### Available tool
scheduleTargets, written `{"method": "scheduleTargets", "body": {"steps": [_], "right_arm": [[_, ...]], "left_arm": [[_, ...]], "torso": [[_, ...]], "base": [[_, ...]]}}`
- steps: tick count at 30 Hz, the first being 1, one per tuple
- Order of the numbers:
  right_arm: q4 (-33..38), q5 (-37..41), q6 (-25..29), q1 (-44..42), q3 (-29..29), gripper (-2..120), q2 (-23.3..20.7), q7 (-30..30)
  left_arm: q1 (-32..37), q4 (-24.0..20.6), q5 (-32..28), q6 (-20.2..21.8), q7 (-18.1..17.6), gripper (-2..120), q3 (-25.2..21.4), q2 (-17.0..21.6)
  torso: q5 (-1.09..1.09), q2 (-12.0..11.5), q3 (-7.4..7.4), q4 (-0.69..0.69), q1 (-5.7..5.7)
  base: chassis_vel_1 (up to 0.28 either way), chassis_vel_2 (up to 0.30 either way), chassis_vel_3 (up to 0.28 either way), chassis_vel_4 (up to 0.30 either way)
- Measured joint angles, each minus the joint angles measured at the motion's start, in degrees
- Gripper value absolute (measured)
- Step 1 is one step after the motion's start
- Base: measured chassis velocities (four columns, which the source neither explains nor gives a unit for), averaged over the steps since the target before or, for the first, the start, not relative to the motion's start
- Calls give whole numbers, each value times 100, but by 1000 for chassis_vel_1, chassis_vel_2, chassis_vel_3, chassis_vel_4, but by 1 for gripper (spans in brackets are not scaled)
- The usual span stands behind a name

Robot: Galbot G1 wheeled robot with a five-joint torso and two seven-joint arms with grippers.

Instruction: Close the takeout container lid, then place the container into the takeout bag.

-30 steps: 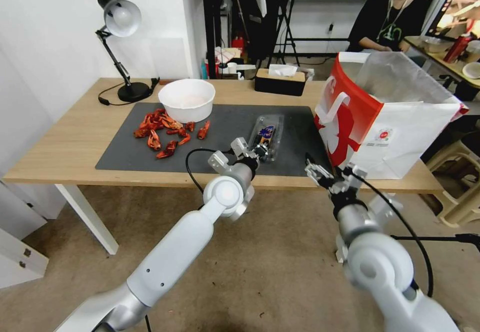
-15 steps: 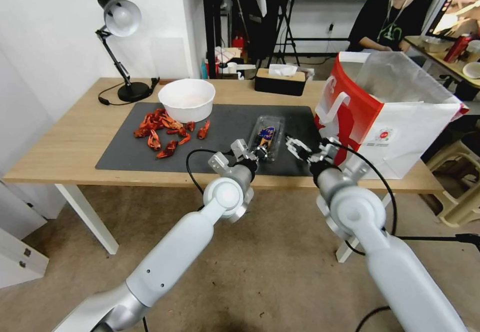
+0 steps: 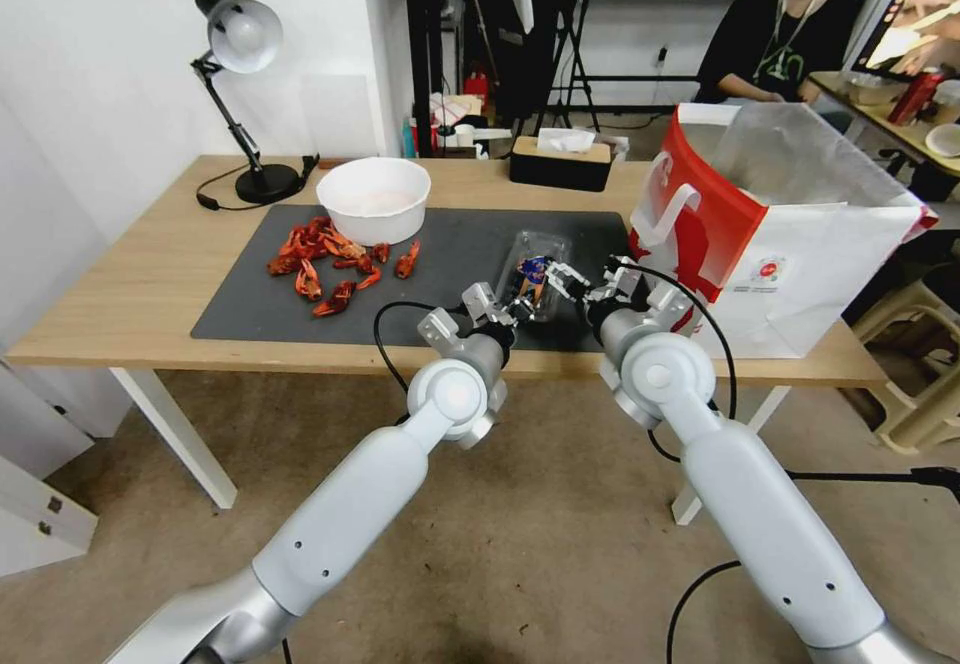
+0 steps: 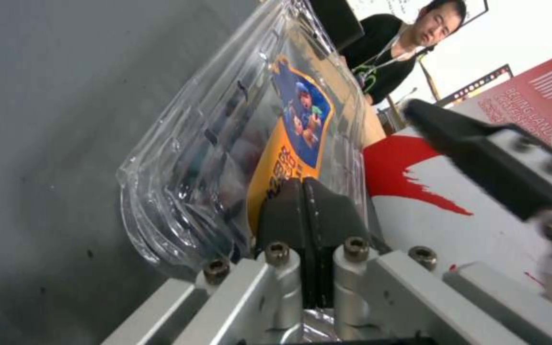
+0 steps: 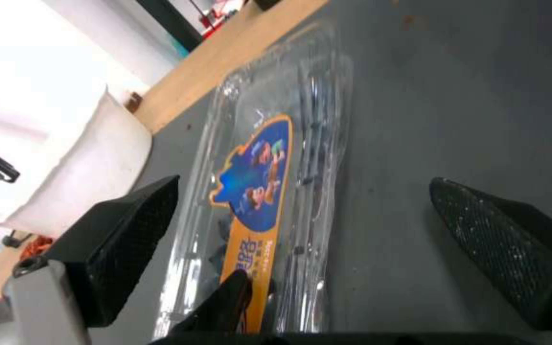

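Grey mat (image 3: 440, 274) — left claw (image 3: 523, 296) pinching container (image 3: 533, 266), right claw (image 3: 578, 282) spread.

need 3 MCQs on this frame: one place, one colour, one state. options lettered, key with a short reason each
1. Where does the container sit?
A. on the dark mat
B. inside the white bowl
C. in the takeout bag

2. What colour is the outer face of the takeout bag?
A. plain brown
B. red and white
C. blue and yellow

3. What state is the right gripper in?
A. shut on the bag handle
B. shut on the container
C. open beside the container

Key:
1 A: in the head view the clamshell lies on the dark mat, apart from the white bowl and the bag.
2 B: red panels and white sides show in the head view.
3 C: the right wrist view shows its fingers spread wide with the container between them, while the left gripper pinches the container's near edge.
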Motion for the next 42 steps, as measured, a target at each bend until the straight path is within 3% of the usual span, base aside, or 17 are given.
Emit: {"method": "scheduleTargets", "body": {"steps": [4, 10, 32, 41, 42], "right_arm": [[-172, -20, 0, 109, -76, 98, 87, -18], [-386, -91, -6, 254, -182, 83, 214, -36], [-624, -337, -5, 258, -237, 0, 337, -113], [-608, -405, 15, 217, -233, 0, 351, -118], [-604, -416, 15, 216, -235, 0, 352, -118]], "left_arm": [[-8, 10, 6, -3, 7, 0, 12, 5], [-23, 23, 31, -12, 12, 0, 41, 6], [-79, 29, 296, -58, 99, 0, 101, 90], [65, -194, 955, -186, 315, 1, 96, 303], [106, -259, 1099, -205, 357, 7, 81, 358]], "torso": [[0, 0, 0, 0, 0], [1, 0, -1, 1, -1], [0, 1, 0, 0, -1], [0, 1, -1, 0, -1], [-1, 1, 0, 0, -1]], "base": [[0, 0, 0, 0], [0, 0, 0, 0], [0, 0, 0, 0], [0, 0, 0, 0], [0, 0, 0, 0]]}}
